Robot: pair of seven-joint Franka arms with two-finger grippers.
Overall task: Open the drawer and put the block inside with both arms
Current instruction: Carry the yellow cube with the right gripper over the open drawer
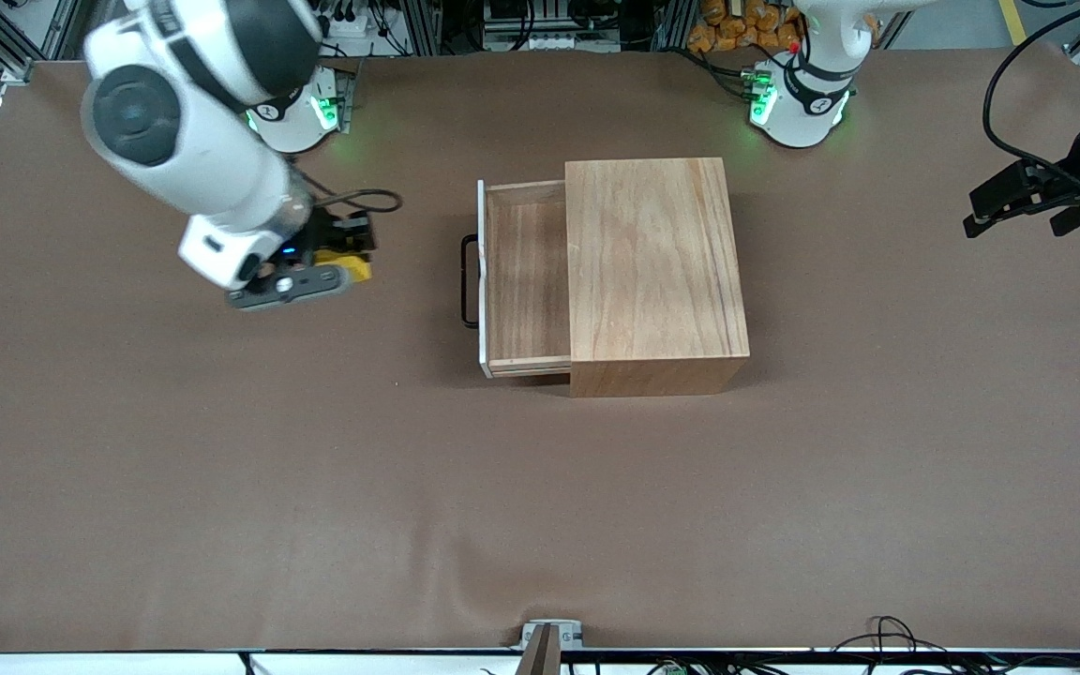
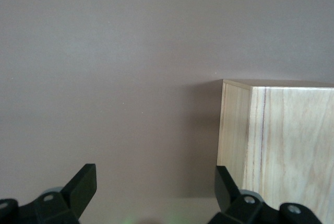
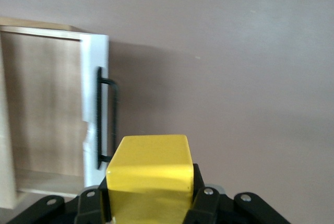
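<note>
The yellow block (image 1: 358, 270) (image 3: 151, 172) sits between the fingers of my right gripper (image 1: 343, 258) (image 3: 150, 190), which is shut on it over the bare table, toward the right arm's end from the cabinet. The drawer (image 1: 526, 281) (image 3: 47, 114) stands pulled out of the wooden cabinet (image 1: 657, 272) (image 2: 276, 145), its inside empty, its black wire handle (image 1: 470, 281) (image 3: 107, 114) facing my right gripper. My left gripper (image 1: 981, 211) (image 2: 155, 182) is open and holds nothing. It waits over the table at the left arm's end, apart from the cabinet.
A brown cloth (image 1: 540, 506) covers the whole table. The two green-lit arm bases (image 1: 301, 117) (image 1: 798, 103) stand along the table's edge farthest from the front camera. A black cable (image 1: 367, 199) trails from the right wrist. Cables and framing lie past the table's edges.
</note>
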